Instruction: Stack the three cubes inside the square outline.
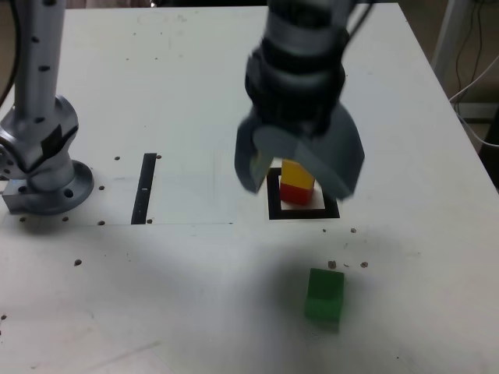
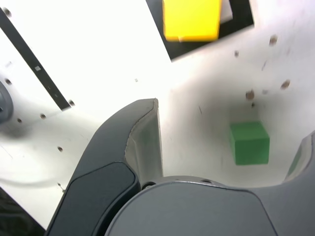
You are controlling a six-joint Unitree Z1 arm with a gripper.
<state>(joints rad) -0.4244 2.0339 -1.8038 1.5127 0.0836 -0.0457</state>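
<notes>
A yellow cube point(image 1: 297, 174) sits on a red cube point(image 1: 295, 195) inside the black square outline point(image 1: 274, 209). The green cube point(image 1: 323, 294) lies alone on the table, nearer the exterior camera. My gripper point(image 1: 299, 185) hangs above the table in front of the stack, open, its dark fingers spread wide with nothing between them. In the wrist view the yellow cube point(image 2: 192, 19) shows on the square outline point(image 2: 236, 22), the red cube hidden beneath it. The green cube point(image 2: 249, 142) appears below, between the open gripper's point(image 2: 231, 120) two fingers.
A thin black strip point(image 1: 144, 187) lies on the white table at the exterior view's left, also seen as the strip point(image 2: 34, 61) in the wrist view. The arm's grey base point(image 1: 43, 148) stands at the far left. Small dark specks and holes dot the table.
</notes>
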